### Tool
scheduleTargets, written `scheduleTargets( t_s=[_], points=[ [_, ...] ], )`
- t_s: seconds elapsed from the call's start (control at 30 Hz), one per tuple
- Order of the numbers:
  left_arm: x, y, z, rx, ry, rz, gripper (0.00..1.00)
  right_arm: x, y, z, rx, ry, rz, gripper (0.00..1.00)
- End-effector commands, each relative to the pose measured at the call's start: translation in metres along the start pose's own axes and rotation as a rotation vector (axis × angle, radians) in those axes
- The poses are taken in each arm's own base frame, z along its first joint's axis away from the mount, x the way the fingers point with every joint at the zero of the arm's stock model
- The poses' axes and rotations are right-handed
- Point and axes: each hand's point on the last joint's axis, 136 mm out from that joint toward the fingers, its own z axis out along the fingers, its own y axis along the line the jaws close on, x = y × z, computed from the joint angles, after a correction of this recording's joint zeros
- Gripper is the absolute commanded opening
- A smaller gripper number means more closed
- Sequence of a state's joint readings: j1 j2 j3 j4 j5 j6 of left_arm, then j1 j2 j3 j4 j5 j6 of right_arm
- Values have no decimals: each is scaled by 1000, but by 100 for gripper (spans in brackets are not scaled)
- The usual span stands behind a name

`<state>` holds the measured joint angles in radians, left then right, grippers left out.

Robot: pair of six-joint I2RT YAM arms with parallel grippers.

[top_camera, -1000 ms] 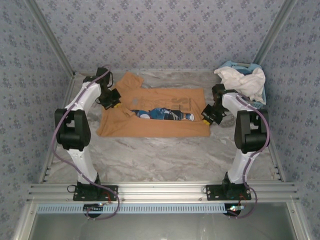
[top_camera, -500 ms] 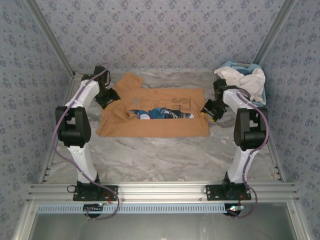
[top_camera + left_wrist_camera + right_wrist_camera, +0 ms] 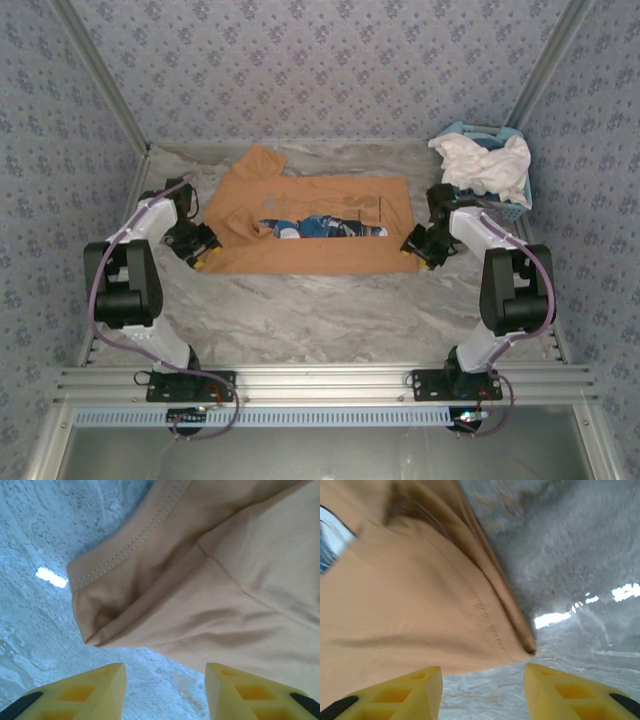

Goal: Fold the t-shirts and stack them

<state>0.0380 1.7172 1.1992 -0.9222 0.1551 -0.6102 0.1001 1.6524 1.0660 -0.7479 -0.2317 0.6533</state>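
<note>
Left gripper [image 3: 199, 253] and right gripper [image 3: 418, 248], jaws apart and empty, sit at the tan-orange t-shirt's [image 3: 300, 255] near corners; risk: pinching a single layer, so the fold drags askew

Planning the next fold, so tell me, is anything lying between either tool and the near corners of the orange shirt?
Nothing visible does. The left tool and right tool each hang open just short of a near corner of the tan-orange t-shirt, only bare table between.
</note>
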Motion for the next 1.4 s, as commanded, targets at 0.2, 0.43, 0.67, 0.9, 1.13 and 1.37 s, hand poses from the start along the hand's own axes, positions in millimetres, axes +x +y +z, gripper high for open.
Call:
scheduleTargets(
  t_s=[0.2,0.43,0.67,0.9,1.13,1.37],
  points=[
    [-21,27,18,-168,-23,70,37,9,-18,18,72,55,5,52],
    [-41,30,31,-222,-44,114,15,5,-28,33,126,69,-22,37],
    [-59,41,21,-266,-74,121,4,0,-40,34,208,60,-37,2],
    [-53,45,9,-283,-69,139,17,-2,-38,29,212,43,-57,0],
    [-23,26,-27,-174,-101,107,38,2,-34,21,199,47,-64,0],
    [12,-29,0,20,3,27,26,7,-37,17,206,53,-77,0]
  ],
)
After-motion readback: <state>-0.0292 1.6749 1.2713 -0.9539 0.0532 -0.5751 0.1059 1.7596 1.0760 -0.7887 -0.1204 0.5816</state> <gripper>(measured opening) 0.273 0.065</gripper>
